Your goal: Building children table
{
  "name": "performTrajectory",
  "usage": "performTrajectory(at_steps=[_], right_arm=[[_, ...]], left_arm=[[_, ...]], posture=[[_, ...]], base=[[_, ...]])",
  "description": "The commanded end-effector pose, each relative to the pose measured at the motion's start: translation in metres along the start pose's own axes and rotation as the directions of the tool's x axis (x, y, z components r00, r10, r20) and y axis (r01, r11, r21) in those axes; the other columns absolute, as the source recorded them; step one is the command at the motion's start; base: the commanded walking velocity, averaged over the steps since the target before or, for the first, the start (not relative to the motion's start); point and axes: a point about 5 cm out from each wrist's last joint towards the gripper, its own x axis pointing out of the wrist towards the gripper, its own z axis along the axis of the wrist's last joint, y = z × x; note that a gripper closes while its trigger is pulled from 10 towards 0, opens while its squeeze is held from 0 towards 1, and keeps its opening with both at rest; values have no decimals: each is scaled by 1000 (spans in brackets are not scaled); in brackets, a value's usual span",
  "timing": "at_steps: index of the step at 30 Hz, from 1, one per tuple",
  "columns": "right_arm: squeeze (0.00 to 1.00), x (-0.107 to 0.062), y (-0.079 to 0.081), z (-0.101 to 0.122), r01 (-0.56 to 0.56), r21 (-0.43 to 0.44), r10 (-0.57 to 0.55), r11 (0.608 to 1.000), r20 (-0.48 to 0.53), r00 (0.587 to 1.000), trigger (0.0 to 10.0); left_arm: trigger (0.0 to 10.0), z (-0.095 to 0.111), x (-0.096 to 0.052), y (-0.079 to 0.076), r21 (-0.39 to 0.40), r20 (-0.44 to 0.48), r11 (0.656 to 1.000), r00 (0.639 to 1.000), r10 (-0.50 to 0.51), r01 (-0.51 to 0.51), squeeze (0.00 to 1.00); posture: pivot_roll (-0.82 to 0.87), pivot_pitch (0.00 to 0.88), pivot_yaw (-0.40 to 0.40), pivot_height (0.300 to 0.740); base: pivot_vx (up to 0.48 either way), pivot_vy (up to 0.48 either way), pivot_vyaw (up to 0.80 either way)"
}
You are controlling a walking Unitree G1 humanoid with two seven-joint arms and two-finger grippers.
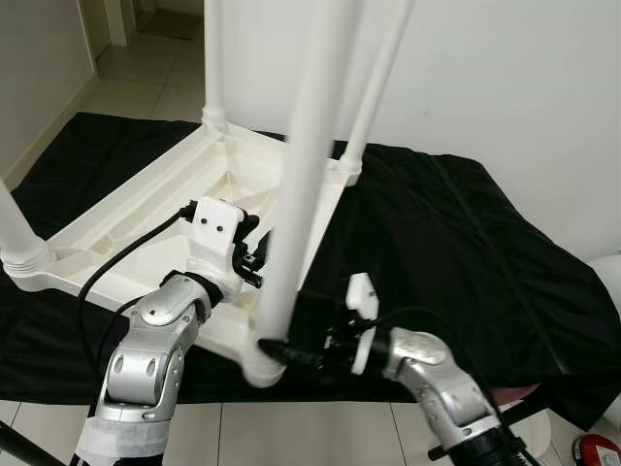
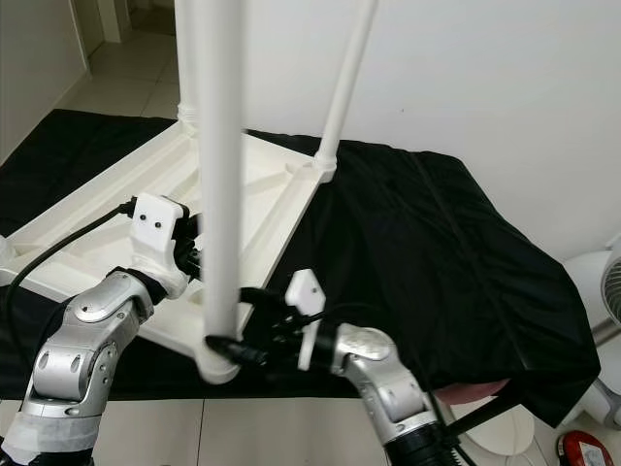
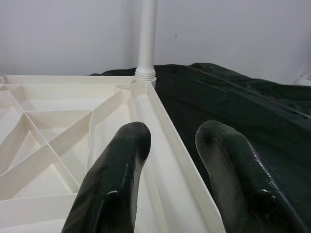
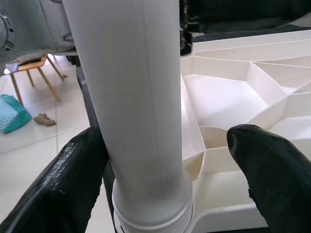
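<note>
A white children's table [image 1: 146,223] lies upside down on a black cloth [image 1: 466,252], its legs pointing up. The nearest leg [image 1: 301,194] stands in the front corner socket. My right gripper [image 1: 281,349] is open around this leg's base: one finger [image 4: 73,170] touches the leg [image 4: 136,97], the other finger [image 4: 262,155] stands apart from it. My left gripper [image 1: 257,254] is open just behind that leg, over the ribbed underside near the table's edge rim [image 3: 180,160], holding nothing. Another fitted leg [image 3: 146,34] stands at the far corner.
Two more legs [image 1: 213,58] [image 1: 15,228] rise at the far-left and left corners. A white wall is close on the right. A red object [image 1: 597,451] and a white fan [image 2: 606,291] sit at the lower right. Beside the table stand a wooden stool [image 4: 29,73] and a teal bag [image 4: 12,114] on tiled floor.
</note>
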Motion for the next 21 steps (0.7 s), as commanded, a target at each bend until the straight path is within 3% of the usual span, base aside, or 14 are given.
performTrajectory(at_steps=[1,7,17,21], right_arm=[[0,-17,-12,-7,96,9,-95,995,-47,994,10000],[0,-53,-29,-7,233,-39,-236,972,-89,968,10000],[0,-76,-27,-9,251,-57,-256,966,-124,959,10000],[0,-105,-35,-9,331,-86,-340,940,-155,927,10000]], left_arm=[[10000,3,4,-4,2,12,1000,1000,-13,13,0],[10000,0,13,-15,-7,16,999,999,-48,48,0],[10000,-1,21,-30,-14,28,996,996,-88,89,0],[10000,-2,29,-36,-5,34,991,990,-137,137,0]], posture=[[52,0,-112,740],[15,0,-89,740],[-10,0,-68,740],[-37,0,-45,740]], base=[[0,0,0],[0,0,0],[0,0,0],[0,0,0]])
